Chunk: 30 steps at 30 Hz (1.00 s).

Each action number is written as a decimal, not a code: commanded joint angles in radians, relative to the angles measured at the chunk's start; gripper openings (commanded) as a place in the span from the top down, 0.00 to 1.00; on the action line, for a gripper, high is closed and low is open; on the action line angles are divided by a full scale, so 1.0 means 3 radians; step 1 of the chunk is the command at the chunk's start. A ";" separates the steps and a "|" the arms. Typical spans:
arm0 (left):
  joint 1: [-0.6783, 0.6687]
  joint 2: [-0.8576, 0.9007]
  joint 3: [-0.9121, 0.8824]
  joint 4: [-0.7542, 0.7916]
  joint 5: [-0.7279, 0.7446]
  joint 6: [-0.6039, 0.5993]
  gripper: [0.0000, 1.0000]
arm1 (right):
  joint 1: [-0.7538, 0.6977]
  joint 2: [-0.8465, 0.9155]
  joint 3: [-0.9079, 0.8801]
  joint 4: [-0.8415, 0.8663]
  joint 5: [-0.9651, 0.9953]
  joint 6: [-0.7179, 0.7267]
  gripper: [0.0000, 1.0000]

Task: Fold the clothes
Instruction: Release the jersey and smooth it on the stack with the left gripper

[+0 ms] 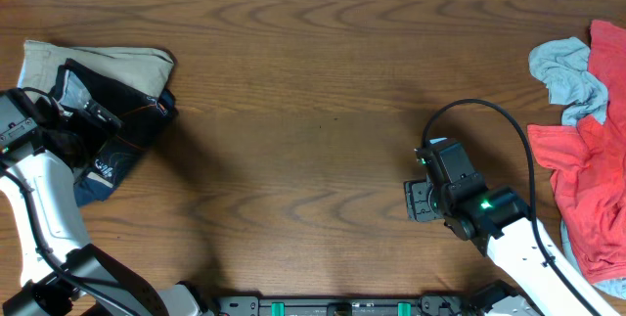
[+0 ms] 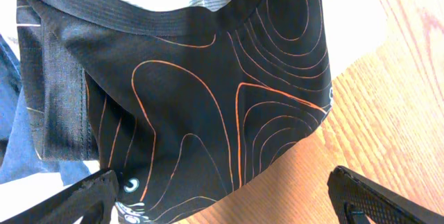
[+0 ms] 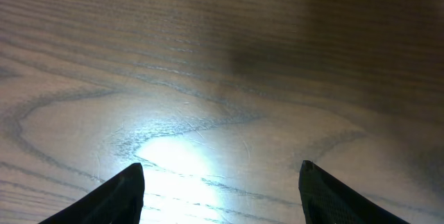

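A: Where does the black jersey (image 2: 208,106) lie?
B: Bunched at the worktop's (image 2: 395,113) left end, directly ahead of the left pincer (image 2: 222,182), whose jaws gape wide, empty.
A: The right pincer (image 3: 222,175)?
B: Parted too, holding nothing, well apart.

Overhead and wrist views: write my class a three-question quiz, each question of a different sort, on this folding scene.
1. True or false: the right tool holds a garment.
2. The black jersey lies at which end of the table? A the robot's left; B the middle; C the robot's right.
3. Fill in: the jersey's thin contour lines are ___.
Key: 1 false; 2 A; 3 orange.
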 commanded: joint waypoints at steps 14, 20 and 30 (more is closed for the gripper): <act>0.0160 0.0043 -0.0001 0.0945 -0.0465 -0.0134 0.02 | -0.0032 -0.0033 0.0046 -0.0050 0.0034 -0.0014 0.30; 0.0245 0.0323 -0.0001 0.1236 -0.0671 -0.0130 0.02 | -0.0032 -0.0033 0.0046 -0.0051 0.0033 -0.0013 0.31; 0.0252 0.0774 0.0000 0.1589 -0.0810 -0.0025 0.02 | -0.0032 -0.0033 0.0046 -0.0095 0.0037 -0.0014 0.31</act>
